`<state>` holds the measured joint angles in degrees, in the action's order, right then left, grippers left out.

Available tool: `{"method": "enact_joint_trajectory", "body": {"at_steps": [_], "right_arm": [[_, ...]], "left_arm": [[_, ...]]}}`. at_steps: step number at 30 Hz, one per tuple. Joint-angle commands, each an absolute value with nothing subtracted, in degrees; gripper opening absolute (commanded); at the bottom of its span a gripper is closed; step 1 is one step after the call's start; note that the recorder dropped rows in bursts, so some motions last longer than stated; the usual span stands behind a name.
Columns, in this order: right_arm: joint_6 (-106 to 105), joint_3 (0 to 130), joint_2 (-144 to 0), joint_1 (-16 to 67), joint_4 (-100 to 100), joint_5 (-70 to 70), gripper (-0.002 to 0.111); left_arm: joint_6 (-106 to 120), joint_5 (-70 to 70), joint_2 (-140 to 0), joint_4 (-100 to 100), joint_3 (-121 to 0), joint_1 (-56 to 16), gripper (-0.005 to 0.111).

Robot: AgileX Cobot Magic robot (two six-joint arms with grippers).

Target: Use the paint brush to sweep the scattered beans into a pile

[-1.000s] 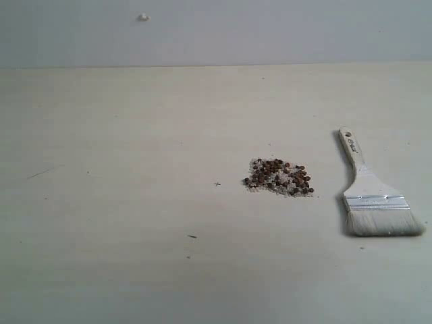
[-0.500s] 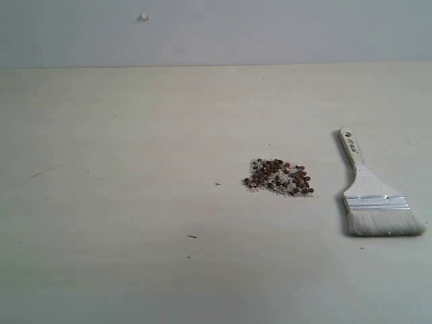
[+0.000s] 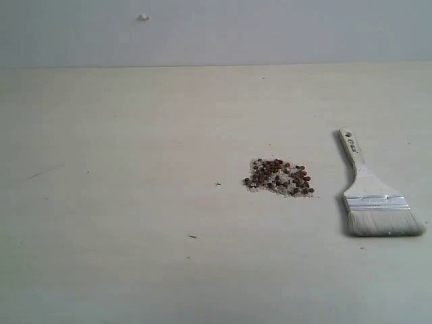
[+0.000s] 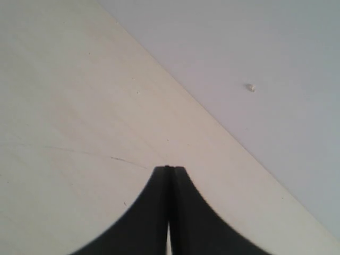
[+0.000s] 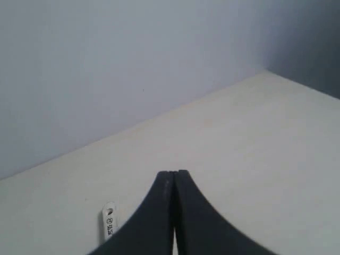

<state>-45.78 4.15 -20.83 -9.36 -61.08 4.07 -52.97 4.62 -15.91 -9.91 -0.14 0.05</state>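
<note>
The beans [image 3: 279, 177] lie in one small cluster on the pale table, mixed with fine whitish grains. To their right the paint brush [image 3: 373, 196] rests flat, cream handle pointing away, whitish bristles toward the front. Neither gripper shows in the exterior view. My left gripper [image 4: 170, 168] is shut with nothing in it, above bare table. My right gripper [image 5: 173, 172] is also shut and empty; the end of the paint brush handle [image 5: 108, 219], with its hole, shows just beside its black fingers.
A grey wall [image 3: 216, 30] runs along the table's far edge, with a small white blob [image 3: 144, 17] on it. A few faint dark marks [image 3: 192, 237] dot the tabletop. In the right wrist view the table's corner meets a darker wall [image 5: 308, 48].
</note>
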Motion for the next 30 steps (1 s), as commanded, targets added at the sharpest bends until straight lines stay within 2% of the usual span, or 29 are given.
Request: {"method": "enact_joint_trajectory", "body": {"at_steps": [1,5,18,22,27,30], "right_arm": [[-44.6,0.0,-11.9,-9.3,-61.4,5.8,0.0],[-44.2,0.0,-5.4,-9.3,-62.2,5.7,0.0],[-44.2,0.0,-4.9,-9.3,-60.1,6.1,0.0],[-31.6,0.0,-4.9,-9.3,-42.2,5.9,0.0],[-0.4,0.0,-4.9,-9.3,-9.9,6.3,0.0],[7.4,0.0,-4.9,-9.3,-2.6,6.5,0.0]], "left_arm": [[-52.5,4.6,-15.5,-9.6,0.0,-0.1,0.0],[-52.5,4.6,-15.5,-9.6,0.0,-0.1,0.0],[-52.5,4.6,-15.5,-9.6,0.0,-0.1,0.0],[-52.5,4.6,-15.5,-9.6,0.0,-0.1,0.0],[-52.5,4.6,-15.5,-9.6,0.0,-0.1,0.0],[-52.5,4.6,-15.5,-9.6,0.0,-0.1,0.0]]}}
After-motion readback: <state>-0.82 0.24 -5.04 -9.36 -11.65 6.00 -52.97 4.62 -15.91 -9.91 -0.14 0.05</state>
